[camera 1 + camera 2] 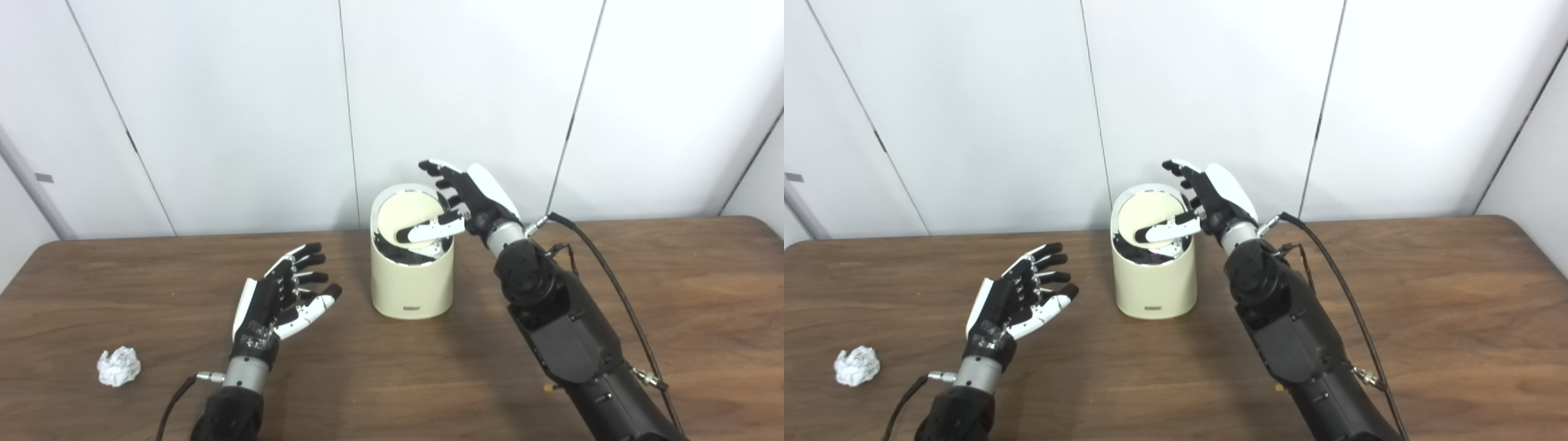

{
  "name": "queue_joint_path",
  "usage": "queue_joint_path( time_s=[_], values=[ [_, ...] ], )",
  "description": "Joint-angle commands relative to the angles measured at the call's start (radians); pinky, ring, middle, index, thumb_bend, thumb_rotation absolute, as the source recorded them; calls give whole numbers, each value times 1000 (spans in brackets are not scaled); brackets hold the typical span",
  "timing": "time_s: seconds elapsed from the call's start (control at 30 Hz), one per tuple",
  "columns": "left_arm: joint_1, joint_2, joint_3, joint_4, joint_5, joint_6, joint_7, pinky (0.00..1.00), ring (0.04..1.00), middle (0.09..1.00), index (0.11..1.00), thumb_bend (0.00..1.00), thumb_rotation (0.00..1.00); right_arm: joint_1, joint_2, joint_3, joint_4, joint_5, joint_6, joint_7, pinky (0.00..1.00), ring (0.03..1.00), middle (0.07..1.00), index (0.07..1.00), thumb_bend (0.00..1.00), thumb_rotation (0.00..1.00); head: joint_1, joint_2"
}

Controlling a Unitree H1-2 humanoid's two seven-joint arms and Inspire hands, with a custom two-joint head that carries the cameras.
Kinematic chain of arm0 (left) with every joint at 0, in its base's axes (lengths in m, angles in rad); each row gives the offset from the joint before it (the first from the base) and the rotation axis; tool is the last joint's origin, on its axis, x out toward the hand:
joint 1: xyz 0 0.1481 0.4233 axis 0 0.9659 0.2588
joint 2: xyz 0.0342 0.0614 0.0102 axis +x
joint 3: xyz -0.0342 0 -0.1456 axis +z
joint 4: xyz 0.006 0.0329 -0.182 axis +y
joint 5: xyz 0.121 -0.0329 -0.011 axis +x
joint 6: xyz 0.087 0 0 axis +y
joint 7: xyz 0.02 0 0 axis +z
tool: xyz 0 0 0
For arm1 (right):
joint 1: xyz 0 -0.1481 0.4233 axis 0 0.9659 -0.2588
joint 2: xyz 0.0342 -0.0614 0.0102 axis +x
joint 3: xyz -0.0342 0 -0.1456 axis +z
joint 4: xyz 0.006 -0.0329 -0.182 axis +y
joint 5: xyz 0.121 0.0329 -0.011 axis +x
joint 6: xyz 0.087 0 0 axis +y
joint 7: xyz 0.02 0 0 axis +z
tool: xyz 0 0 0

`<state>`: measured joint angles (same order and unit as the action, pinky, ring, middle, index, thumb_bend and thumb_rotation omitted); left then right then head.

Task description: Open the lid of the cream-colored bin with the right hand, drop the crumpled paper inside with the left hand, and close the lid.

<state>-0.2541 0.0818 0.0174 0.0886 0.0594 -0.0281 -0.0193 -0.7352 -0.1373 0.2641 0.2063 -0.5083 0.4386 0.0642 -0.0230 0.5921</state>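
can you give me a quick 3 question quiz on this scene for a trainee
1. True or false: the crumpled paper is held in the left robot hand.
2. Which robot hand is at the cream-colored bin? A) left B) right C) neither
3. Fill in: the bin's lid is shut, with a dark ____ in front of it.

Key:
1. False. The paper lies on the table, out to the left of the open left robot hand.
2. B. The right robot hand has its thumb over the lid.
3. Panel.
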Motion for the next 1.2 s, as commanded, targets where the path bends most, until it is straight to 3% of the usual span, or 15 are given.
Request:
queue_joint_path(
  time_s=[0.0, 0.23, 0.33, 0.43, 0.5, 0.6, 0.67, 0.87, 1.0, 1.17],
  values=[
    [-22, 4, 2, -37, -8, -15, -1, 535, 701, 797, 825, 643, 182, 2, -42, 12, 19, -46, 19, 1, 725, 846, 882, 864, 819, 107, 0, 0],
    [-20, 2, 1, -36, -9, -21, 0, 536, 701, 797, 824, 646, 184, 5, -56, 15, 8, -35, 11, 7, 742, 839, 888, 873, 883, 47, 0, 0],
    [-22, 3, 2, -32, -9, -23, 0, 540, 704, 799, 825, 638, 176, 5, -53, 7, 10, -24, 5, 1, 740, 841, 888, 873, 867, 78, 1, -1],
    [-21, 5, 1, -34, -3, -22, 2, 530, 697, 797, 825, 637, 179, 9, -47, -4, -3, -9, 2, -3, 710, 844, 884, 872, 761, 260, 1, 0],
    [-20, 6, 1, -36, -2, -21, 2, 532, 696, 796, 825, 637, 178, 11, -46, -7, -9, -4, -3, -3, 709, 845, 886, 874, 735, 325, 0, -1],
    [-21, 9, 0, -34, 0, -25, 0, 531, 697, 797, 825, 632, 178, 22, -37, -47, -32, 55, -45, 0, 718, 849, 895, 883, 687, 411, 0, 0],
    [-24, 10, 0, -34, 1, -23, 1, 533, 698, 797, 823, 629, 174, 26, -19, -98, -63, 125, -33, 17, 713, 849, 900, 894, 662, 470, 0, 0],
    [-25, 10, 3, -34, -5, -21, 0, 529, 697, 790, 822, 631, 170, 42, 1, -194, -136, 244, -38, 23, 846, 882, 885, 896, 653, 651, 2, -1],
    [-28, 12, 4, -29, -6, -23, -1, 528, 694, 786, 821, 642, 189, 60, -13, -219, -188, 260, -26, 20, 776, 853, 889, 899, 614, 786, 2, -2],
    [-29, 12, 5, -30, -6, -21, 0, 524, 691, 787, 822, 645, 184, 85, -26, -263, -209, 297, -38, 16, 783, 839, 907, 910, 640, 823, 1, 0]
  ],
)
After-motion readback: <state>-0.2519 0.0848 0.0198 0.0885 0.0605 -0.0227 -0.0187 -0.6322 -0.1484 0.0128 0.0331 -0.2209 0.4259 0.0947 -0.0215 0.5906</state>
